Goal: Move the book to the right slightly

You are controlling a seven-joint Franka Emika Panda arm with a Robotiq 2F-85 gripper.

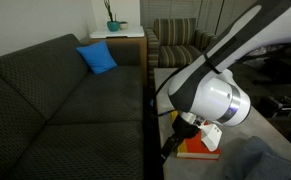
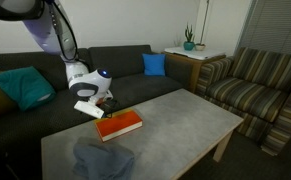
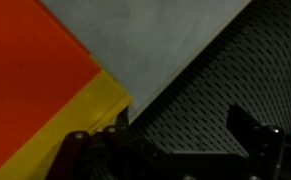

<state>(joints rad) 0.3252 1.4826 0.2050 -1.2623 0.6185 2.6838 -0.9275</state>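
So the thick orange book with the yellow edge (image 2: 119, 125) is lying flat on the light grey rectangular coffee table (image 2: 190, 112), close to the table edge that runs along the dark grey fabric sofa (image 2: 120, 60). In an exterior view it's mostly tucked under the arm, with just its orange cover (image 1: 198, 151) showing near that same sofa-side edge.

The white and black Robotiq gripper (image 2: 89, 108) sits low, right at the book's end nearest the sofa. From the wrist view the gripper (image 3: 165, 150) looks spread wide: one of the fingers (image 3: 73, 150) is at the yellow corner of the book (image 3: 30, 90), while the opposite one shows over the sofa's weave (image 3: 235, 70). Nothing is clamped between them as far as I can see. I can't tell if that finger is actually touching the book, the picture's too blurry.

Other stuff: a crumpled grey cloth (image 2: 103, 160) lies on the table near the book, closer to the table's front corner. A square blue cushion (image 2: 154, 64) is propped up on the sofa, well apart from everything.
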